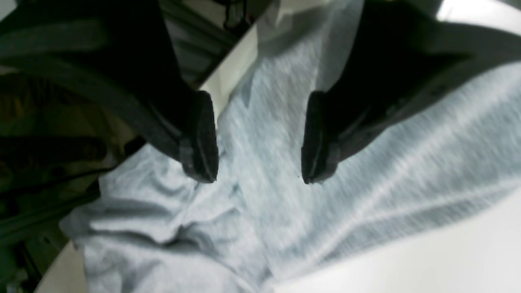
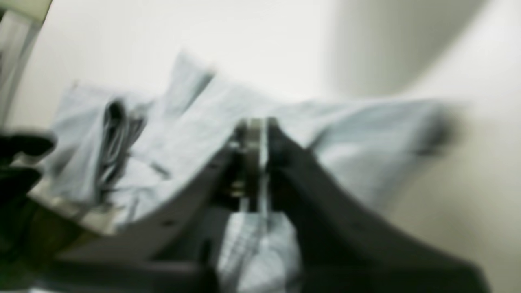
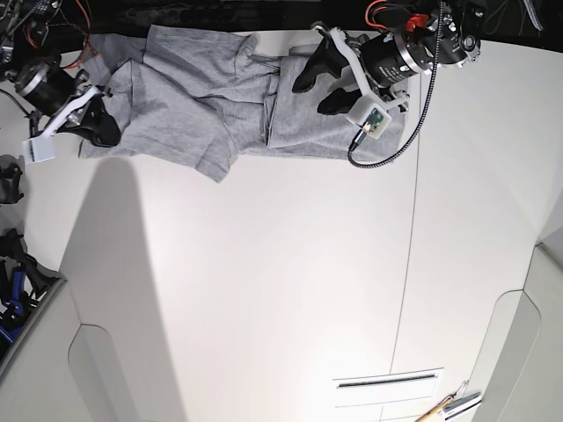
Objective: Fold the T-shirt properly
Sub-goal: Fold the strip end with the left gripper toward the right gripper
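T-shirt (image 3: 185,97) spread rumpled across white surface (image 3: 264,290), grey cloth pinched between closed right jaws (image 2: 254,162), left jaws (image 1: 258,138) parted wide above fabric (nothing gripped), folds noted throughout.

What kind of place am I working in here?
Probably a robotics workbench or lab: two black-and-silver robot arms reach over a white tabletop, a coiled black cable loops off one arm, and pens lie at the table's edge.
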Controlling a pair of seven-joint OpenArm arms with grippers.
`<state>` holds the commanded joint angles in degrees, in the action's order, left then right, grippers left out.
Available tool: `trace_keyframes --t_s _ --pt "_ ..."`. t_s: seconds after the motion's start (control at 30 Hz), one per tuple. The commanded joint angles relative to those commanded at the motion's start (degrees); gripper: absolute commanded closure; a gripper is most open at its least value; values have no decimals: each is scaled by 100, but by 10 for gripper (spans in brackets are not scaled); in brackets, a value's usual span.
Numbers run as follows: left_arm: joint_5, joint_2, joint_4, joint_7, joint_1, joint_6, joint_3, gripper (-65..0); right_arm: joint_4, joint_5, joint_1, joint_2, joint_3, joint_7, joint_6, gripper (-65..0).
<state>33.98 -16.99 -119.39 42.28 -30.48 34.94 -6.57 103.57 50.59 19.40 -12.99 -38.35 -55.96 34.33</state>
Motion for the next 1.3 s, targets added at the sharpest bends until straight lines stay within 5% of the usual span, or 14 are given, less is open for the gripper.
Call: trace_keyframes --t_s 0.07,0.13,0.4,0.6,0.73,0.8,0.93,1.07,1.2,1.3 --pt "0 0 0 42 2 0 9 -359 -92 -42 50 -216 -361 -7 -4 -305" --pt "0 0 0 94 2 0 70 -359 -332 -59 199 -457 -527 0 -7 -378" --pt "2 0 0 170 17 0 210 -359 -2138 737 286 -715 -129 35 133 -379" --pt "0 0 0 173 15 0 210 -359 -2155 922 286 -662 841 -4 146 -379" --pt "0 0 0 170 17 0 210 -359 -2100 922 284 -511 951 -4 151 -377" --pt "-2 0 0 170 50 0 210 -359 -2072 890 284 -492 951 -24 149 -326" --pt "-2 0 0 177 197 -7 210 -359 -2072 669 280 -494 951 2 149 -18" --pt "136 2 -343 339 319 -20 210 -234 -2072 343 90 -505 946 199 146 0" --pt "-98 -2 -708 433 317 -26 210 -231 -2072 247 -308 -533 787 197 142 0" --pt "-553 -4 -706 586 315 -323 210 -232 -2072 177 -734 -669 647 188 120 0"
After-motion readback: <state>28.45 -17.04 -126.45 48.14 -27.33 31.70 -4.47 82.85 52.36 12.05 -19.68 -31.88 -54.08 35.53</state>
